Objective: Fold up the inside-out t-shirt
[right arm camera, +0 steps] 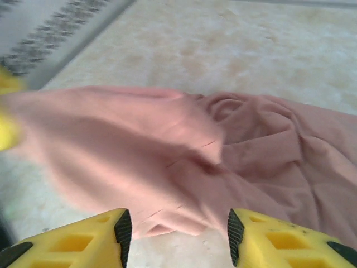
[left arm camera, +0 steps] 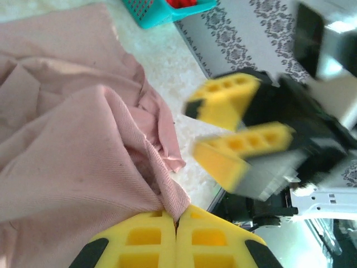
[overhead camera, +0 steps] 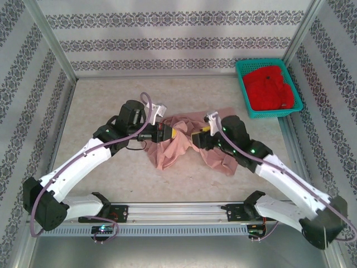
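The inside-out t-shirt (overhead camera: 167, 153) lies crumpled in a salmon-pink heap at the middle of the table, between the two arms. My left gripper (overhead camera: 169, 133) reaches into it from the left. In the left wrist view its yellow jaws (left arm camera: 177, 219) are pressed together on a ridge of the t-shirt's cloth (left arm camera: 67, 156). My right gripper (overhead camera: 196, 137) is at the heap's right side. Its fingers stand apart with no cloth between them, just short of the shirt's near hem (right arm camera: 167, 151). From the left wrist it appears as a blurred, open yellow pair (left arm camera: 207, 127) close by.
A teal basket (overhead camera: 247, 100) holding a bright red garment (overhead camera: 270, 89) stands at the back right of the table (overhead camera: 100, 100). Patterned walls close in the back and both sides. A metal rail (overhead camera: 178, 209) runs along the near edge.
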`<state>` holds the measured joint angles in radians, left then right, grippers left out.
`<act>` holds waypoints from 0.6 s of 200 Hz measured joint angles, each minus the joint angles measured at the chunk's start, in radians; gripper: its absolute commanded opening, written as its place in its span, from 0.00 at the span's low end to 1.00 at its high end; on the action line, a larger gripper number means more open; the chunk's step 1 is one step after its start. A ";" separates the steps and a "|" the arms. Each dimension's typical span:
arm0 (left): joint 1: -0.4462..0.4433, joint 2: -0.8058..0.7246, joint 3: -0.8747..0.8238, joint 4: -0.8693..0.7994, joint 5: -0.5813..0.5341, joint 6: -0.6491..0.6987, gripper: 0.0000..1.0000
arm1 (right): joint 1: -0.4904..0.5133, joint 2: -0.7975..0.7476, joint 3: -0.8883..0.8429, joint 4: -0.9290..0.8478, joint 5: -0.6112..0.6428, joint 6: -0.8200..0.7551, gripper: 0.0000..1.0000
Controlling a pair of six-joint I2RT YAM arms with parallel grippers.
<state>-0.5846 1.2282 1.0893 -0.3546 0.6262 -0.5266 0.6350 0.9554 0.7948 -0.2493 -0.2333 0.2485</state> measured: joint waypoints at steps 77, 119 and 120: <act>-0.032 0.009 0.009 -0.003 -0.006 -0.100 0.00 | 0.135 0.206 -0.071 0.292 -0.086 0.035 0.06; -0.029 0.009 0.009 -0.005 -0.082 -0.093 0.18 | 0.092 0.174 -0.126 0.391 -0.185 0.078 0.00; -0.029 0.009 0.009 -0.006 -0.085 -0.092 0.20 | 0.090 0.173 -0.128 0.393 -0.189 0.080 0.00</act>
<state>-0.6132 1.2369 1.0985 -0.3603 0.5411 -0.6189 0.7246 1.1286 0.6666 0.1440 -0.4225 0.3283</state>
